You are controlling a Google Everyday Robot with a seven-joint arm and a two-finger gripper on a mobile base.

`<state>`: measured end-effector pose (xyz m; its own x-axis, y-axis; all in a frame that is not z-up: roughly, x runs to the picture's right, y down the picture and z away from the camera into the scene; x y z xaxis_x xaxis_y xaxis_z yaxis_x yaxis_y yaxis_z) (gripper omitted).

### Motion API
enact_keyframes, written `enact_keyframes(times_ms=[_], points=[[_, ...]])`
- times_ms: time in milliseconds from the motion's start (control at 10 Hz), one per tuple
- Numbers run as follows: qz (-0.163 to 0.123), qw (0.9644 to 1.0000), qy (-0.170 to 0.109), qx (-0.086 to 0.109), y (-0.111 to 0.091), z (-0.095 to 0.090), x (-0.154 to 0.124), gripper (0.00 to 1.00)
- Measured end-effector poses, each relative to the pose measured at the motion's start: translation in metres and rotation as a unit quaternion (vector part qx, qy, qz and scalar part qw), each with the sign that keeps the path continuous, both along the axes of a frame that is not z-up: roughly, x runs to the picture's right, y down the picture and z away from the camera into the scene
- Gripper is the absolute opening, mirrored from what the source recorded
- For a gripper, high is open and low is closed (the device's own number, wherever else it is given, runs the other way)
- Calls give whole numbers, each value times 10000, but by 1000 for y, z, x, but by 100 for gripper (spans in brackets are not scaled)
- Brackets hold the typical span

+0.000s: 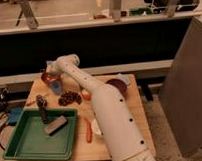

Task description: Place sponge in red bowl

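The sponge (56, 88) (53, 82) is a small pale-blue block at the far left of the wooden table (130, 109). It sits right under the tip of my gripper. The red bowl (46, 76) is a small, shiny orange-red bowl just behind and left of the sponge, partly hidden by the gripper. My white arm (103, 110) reaches from the lower right across the table to that corner. I cannot tell whether the sponge rests on the table or is lifted.
A green tray (26, 142) at the front left holds a grey block (55, 125) and a dark tool (42, 108). A dark grape-like cluster (69, 97), an orange fruit (86, 95), a carrot (88, 130) and a maroon dish (118, 86) lie nearby. A grey panel (187, 92) stands at the right.
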<state>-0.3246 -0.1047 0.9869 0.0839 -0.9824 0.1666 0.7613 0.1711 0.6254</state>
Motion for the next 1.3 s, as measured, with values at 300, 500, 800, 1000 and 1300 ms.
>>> enact_keyframes(times_ms=[300, 500, 800, 1000, 1300], points=[[142, 9996, -20, 223, 3, 0, 0, 0], [202, 9991, -83, 359, 2, -2, 0, 0], [211, 9987, -184, 426, 1, -3, -6, 0], [208, 9987, -208, 410, -1, -2, -8, 7], [230, 9987, -290, 358, -1, 1, -11, 37]])
